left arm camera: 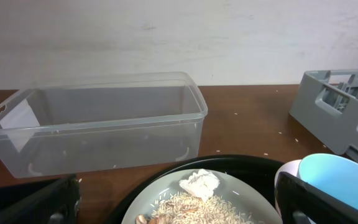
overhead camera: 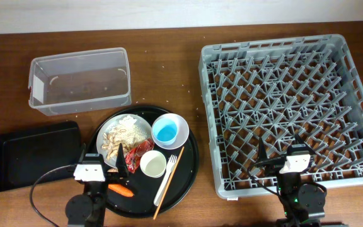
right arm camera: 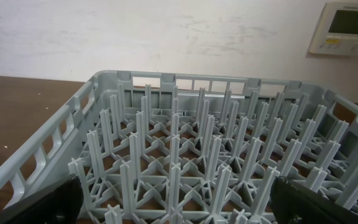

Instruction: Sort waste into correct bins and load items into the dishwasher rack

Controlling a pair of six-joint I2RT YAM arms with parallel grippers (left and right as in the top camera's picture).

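Observation:
A white plate (overhead camera: pixel 142 127) on a round black tray (overhead camera: pixel 188 165) holds rice (overhead camera: pixel 120 135), a white tissue (left arm camera: pixel 199 183) and a pile of light brown pieces (left arm camera: pixel 142 218). Beside it lie a red wrapper (overhead camera: pixel 141 153), a carrot (overhead camera: pixel 120 188), a light blue cup (overhead camera: pixel 169 131), a small white cup (overhead camera: pixel 153 164), a fork (overhead camera: pixel 169 171) and chopsticks (overhead camera: pixel 166 186). My left gripper (overhead camera: pixel 101 155) is open and empty over the plate's near edge; in the left wrist view (left arm camera: pixel 179 214) its fingers straddle the plate. My right gripper (overhead camera: pixel 278 149) is open and empty over the grey rack's (overhead camera: pixel 292 104) front part.
The clear tub (overhead camera: pixel 80 82) stands behind the round tray, empty; it also shows in the left wrist view (left arm camera: pixel 104 124). The shallow black rectangular tray (overhead camera: pixel 33 154) lies left of my left arm. The rack's upright pegs (right arm camera: pixel 176 155) fill the right wrist view.

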